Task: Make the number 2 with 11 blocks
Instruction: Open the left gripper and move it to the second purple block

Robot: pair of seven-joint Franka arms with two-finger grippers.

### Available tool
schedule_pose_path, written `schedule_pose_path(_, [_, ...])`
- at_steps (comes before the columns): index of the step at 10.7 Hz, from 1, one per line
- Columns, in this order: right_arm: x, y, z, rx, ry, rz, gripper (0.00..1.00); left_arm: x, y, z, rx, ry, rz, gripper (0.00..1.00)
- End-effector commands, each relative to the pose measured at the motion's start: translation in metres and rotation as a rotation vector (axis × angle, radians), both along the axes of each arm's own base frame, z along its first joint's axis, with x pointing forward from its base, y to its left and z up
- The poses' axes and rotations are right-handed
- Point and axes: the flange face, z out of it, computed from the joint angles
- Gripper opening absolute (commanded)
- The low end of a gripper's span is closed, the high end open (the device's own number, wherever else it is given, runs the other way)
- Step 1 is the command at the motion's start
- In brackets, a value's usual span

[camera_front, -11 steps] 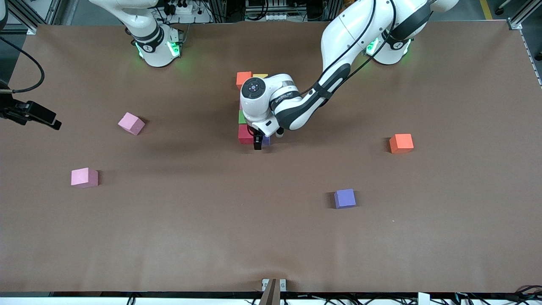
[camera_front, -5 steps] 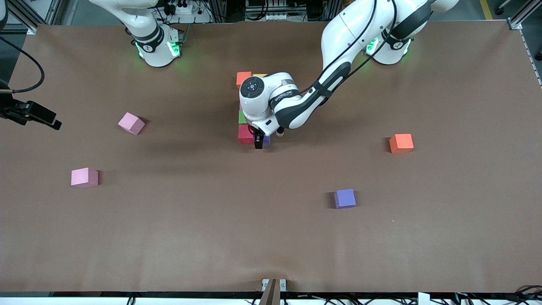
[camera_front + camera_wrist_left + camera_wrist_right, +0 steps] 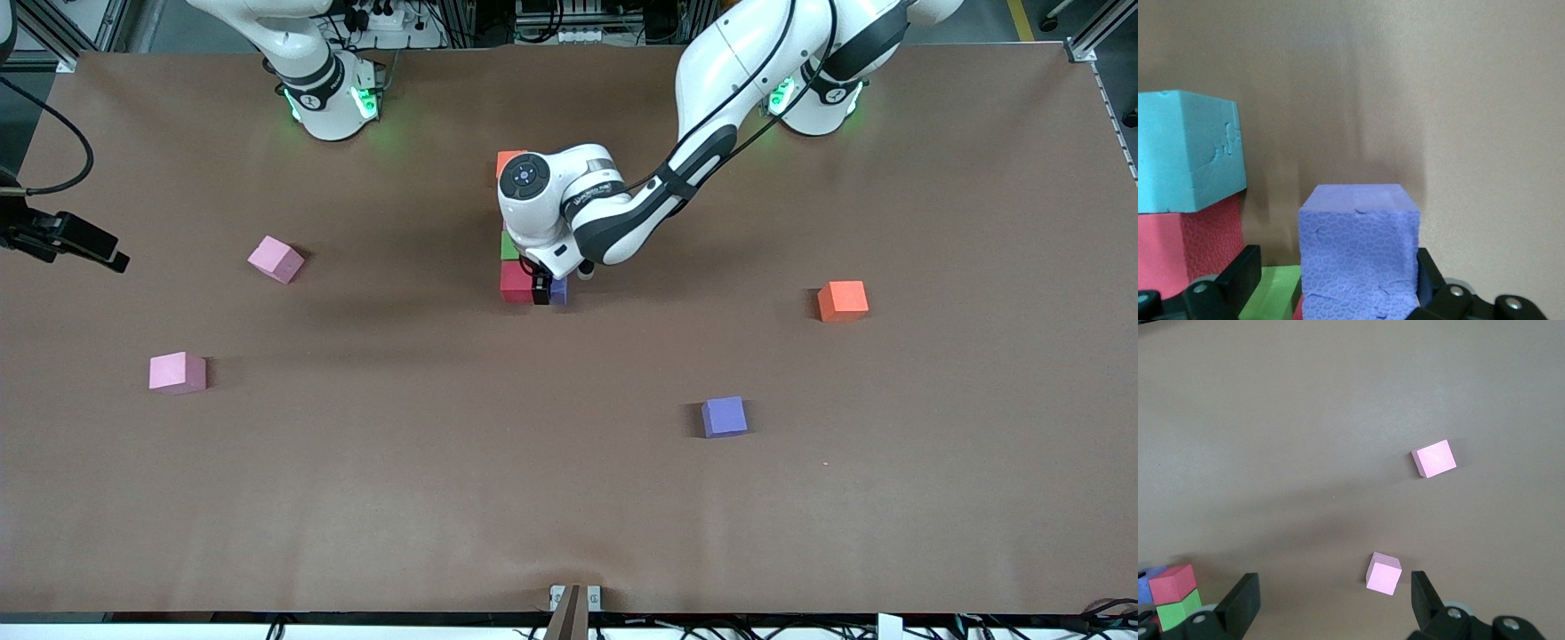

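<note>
The part-built number 2 lies mid-table under my left arm: an orange block (image 3: pixel 508 160), a green block (image 3: pixel 508 246), a red block (image 3: pixel 515 283) and a purple block (image 3: pixel 559 291) show, the rest is hidden. My left gripper (image 3: pixel 542 292) is down round that purple block (image 3: pixel 1358 253), open, with a gap at one finger (image 3: pixel 1245 267). A light blue block (image 3: pixel 1185 150), the red block (image 3: pixel 1201 243) and the green block (image 3: pixel 1275 287) lie beside it. My right gripper (image 3: pixel 107 253) waits open in the air at the right arm's end of the table.
Loose blocks lie on the brown table (image 3: pixel 569 498): an orange one (image 3: pixel 843 300) and a purple one (image 3: pixel 724 416) toward the left arm's end, two pink ones (image 3: pixel 276 259) (image 3: pixel 177 372) toward the right arm's end. The right wrist view shows both pink ones (image 3: pixel 1435 458) (image 3: pixel 1383 575).
My left hand has shifted a little toward the robots' bases and now covers the yellow block beside the orange one. The right arm has not moved.
</note>
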Motion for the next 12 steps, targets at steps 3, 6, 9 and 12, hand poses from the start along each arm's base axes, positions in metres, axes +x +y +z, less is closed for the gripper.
schedule_pose_path(3, [0.0, 0.0, 0.004, -0.005, 0.001, 0.011, 1.0, 0.01, 0.009, 0.022, 0.001, 0.004, 0.021, 1.0])
schedule_pose_path(6, [0.0, 0.0, 0.004, -0.005, 0.001, 0.011, 1.0, 0.012, 0.013, 0.033, 0.028, 0.002, 0.019, 1.0])
schedule_pose_path(9, [0.0, 0.0, 0.004, -0.007, 0.001, 0.011, 1.0, 0.02, 0.023, 0.047, 0.044, 0.018, 0.0, 1.0])
schedule_pose_path(12, [0.001, 0.003, 0.004, -0.013, 0.001, 0.008, 1.0, 0.071, 0.069, 0.072, 0.004, 0.08, 0.007, 1.0])
